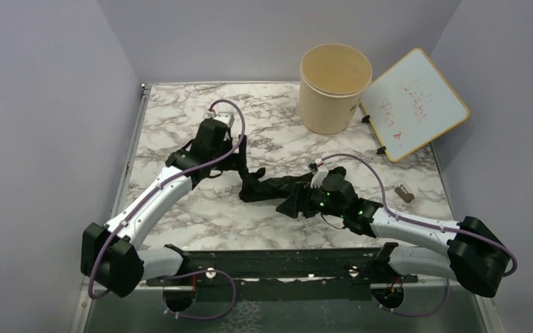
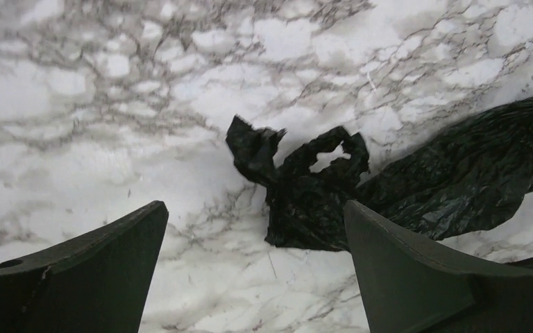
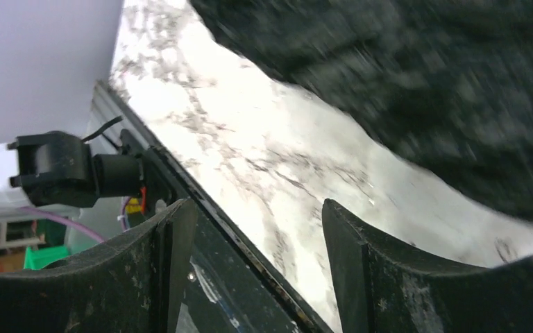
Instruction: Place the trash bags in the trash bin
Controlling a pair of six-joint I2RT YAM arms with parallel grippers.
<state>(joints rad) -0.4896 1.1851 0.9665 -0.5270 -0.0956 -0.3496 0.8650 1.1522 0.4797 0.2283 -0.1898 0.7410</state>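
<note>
pickup step. bag (image 1: pixel 277 189) lies crumpled on bench (image 1: pixel 180 118), well apart from bin (image 1: pixel 326 107). left gripper (image 2: pixel 255 208) spread over its handle end; right gripper (image 3: pixel 257 208) spread, empty. next move: pinch the bag, then carry it to bin.

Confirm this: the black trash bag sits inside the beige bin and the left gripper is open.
Not inside: the trash bag lies on the marble table, apart from the trash bin, as the top view shows. The left gripper is open.

Blk bag (image 2: pixel 458 173), beige bin (image 1: pixel 326 104)
</note>
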